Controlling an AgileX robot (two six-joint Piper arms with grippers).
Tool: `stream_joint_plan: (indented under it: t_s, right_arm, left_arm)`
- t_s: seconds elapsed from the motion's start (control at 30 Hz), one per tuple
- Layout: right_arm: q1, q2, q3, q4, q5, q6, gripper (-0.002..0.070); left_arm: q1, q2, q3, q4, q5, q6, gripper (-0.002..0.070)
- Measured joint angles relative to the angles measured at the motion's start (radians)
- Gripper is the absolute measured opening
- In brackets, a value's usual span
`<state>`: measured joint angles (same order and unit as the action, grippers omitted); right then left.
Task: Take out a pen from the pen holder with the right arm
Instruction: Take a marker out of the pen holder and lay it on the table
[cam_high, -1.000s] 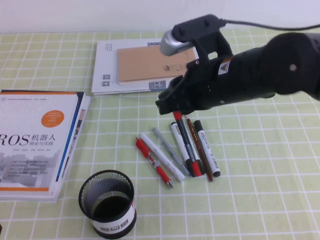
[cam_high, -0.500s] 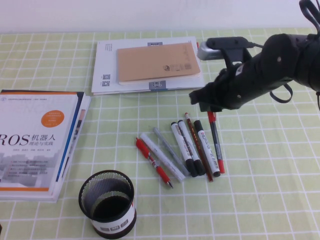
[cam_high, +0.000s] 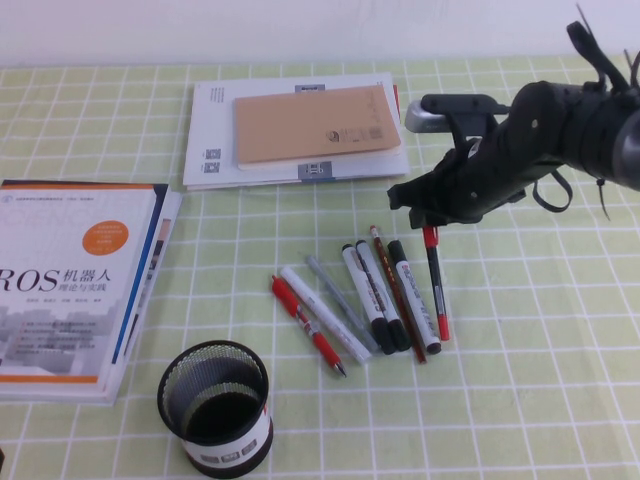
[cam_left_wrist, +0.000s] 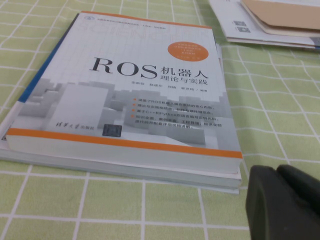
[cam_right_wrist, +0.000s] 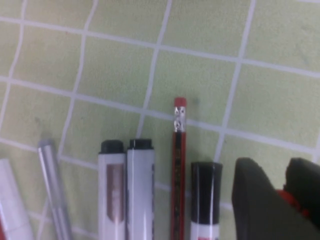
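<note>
1. Right of centre in the high view, low over the green checked tablecloth (cam_high: 540, 380): right gripper (cam_high: 428, 218), just above the far end of a row of pens (cam_high: 350, 305).
2. Jaws there only a narrow gap apart, pinched on the upper end of a red pen (cam_high: 434, 285).
3. Same grip from the right wrist view: a sliver of the red pen (cam_right_wrist: 289, 197) wedged between the two dark fingers (cam_right_wrist: 255, 200) of the right gripper (cam_right_wrist: 285, 180).
4. Red pen slanting from the jaws down toward the robot, at the right end of the row, just beside a black-capped marker (cam_high: 412, 295); lower tip at or very near the cloth, cannot tell which.
5. Next along the row, lying flat: a red-and-black pencil (cam_high: 392, 290) with its eraser end away from the robot, then white, grey and red pens.
6. Pen holder (cam_high: 216, 405), a black mesh cup, upright near the robot's edge of the table, left of the row and well apart from the right gripper.
7. Left gripper (cam_left_wrist: 282, 200) seen only in the left wrist view, low beside the corner of a white "ROS" book (cam_left_wrist: 135, 100); jaws pressed together with only a seam between them, holding nothing.
8. Farther back, a brown notebook (cam_high: 310, 122) lying on white papers.
</note>
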<state>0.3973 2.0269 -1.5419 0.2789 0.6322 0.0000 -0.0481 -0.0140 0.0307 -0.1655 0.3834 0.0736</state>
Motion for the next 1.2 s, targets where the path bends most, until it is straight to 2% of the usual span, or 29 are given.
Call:
stream_joint_plan:
  t_s: [0.2, 0.7, 0.8, 1.07, 1.2]
  right_arm:
    - [0.000, 0.062, -0.061, 0.000, 0.026, 0.000, 0.0080]
    - [0.000, 0.078, -0.067, 0.025, 0.060, 0.000, 0.0083]
    - [0.000, 0.081, -0.067, 0.026, 0.063, 0.000, 0.0106]
    - [0.000, 0.083, -0.067, 0.027, 0.069, 0.000, 0.0229]
    - [0.000, 0.083, -0.067, 0.026, 0.080, 0.000, 0.0247]
  left_arm:
    - [0.000, 0.000, 0.000, 0.000, 0.000, 0.000, -0.0008]
    - [0.000, 0.000, 0.000, 0.000, 0.000, 0.000, -0.0008]
    - [0.000, 0.000, 0.000, 0.000, 0.000, 0.000, -0.0008]
    - [0.000, 0.000, 0.000, 0.000, 0.000, 0.000, -0.0008]
    - [0.000, 0.000, 0.000, 0.000, 0.000, 0.000, -0.0008]
